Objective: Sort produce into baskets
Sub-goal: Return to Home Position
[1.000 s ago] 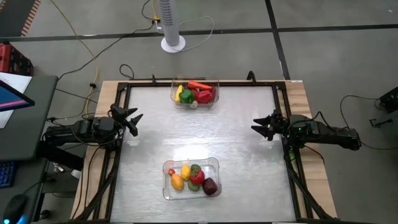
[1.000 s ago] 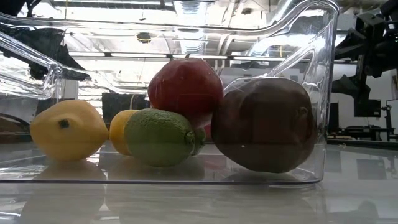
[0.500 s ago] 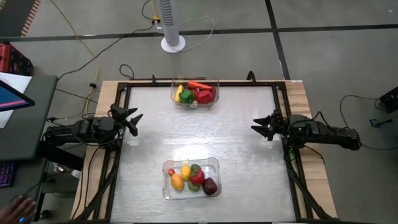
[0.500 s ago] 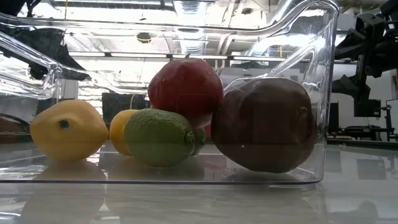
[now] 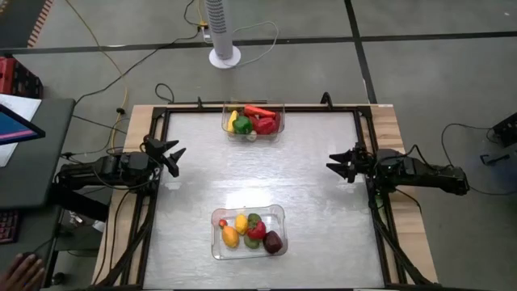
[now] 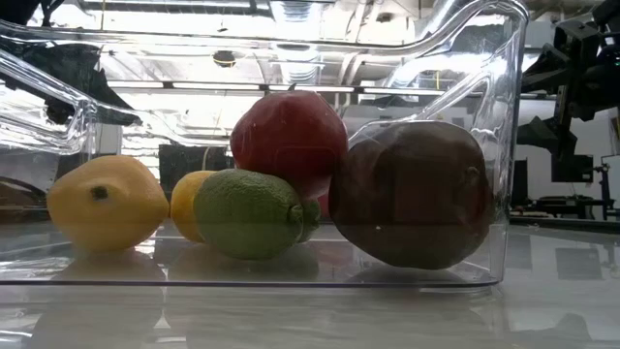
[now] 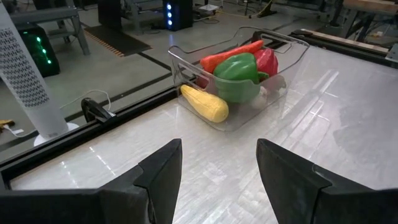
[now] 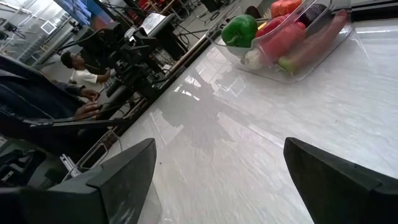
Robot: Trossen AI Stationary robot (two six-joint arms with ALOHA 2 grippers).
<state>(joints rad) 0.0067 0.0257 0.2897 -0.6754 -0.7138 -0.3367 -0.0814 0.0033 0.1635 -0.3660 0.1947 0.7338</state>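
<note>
Two clear bins hold the produce. The far bin (image 5: 254,120) holds a yellow piece, a green pepper, red pieces and a carrot; it also shows in the left wrist view (image 7: 239,78) and the right wrist view (image 8: 289,43). The near bin (image 5: 248,232) holds yellow, green, red and dark maroon pieces, seen close up in the low view (image 6: 291,194). My left gripper (image 5: 172,158) is open and empty at the table's left edge. My right gripper (image 5: 338,166) is open and empty at the right edge.
A black frame (image 5: 161,113) runs round the table top. A white fan pole (image 5: 224,32) stands on the floor behind the far edge. A person's hand (image 5: 24,271) shows at the lower left by a desk. People sit beyond the table in the right wrist view (image 8: 81,74).
Both arms and the produce have kept still. A person's hand has come into view at the lower left, off the table.
</note>
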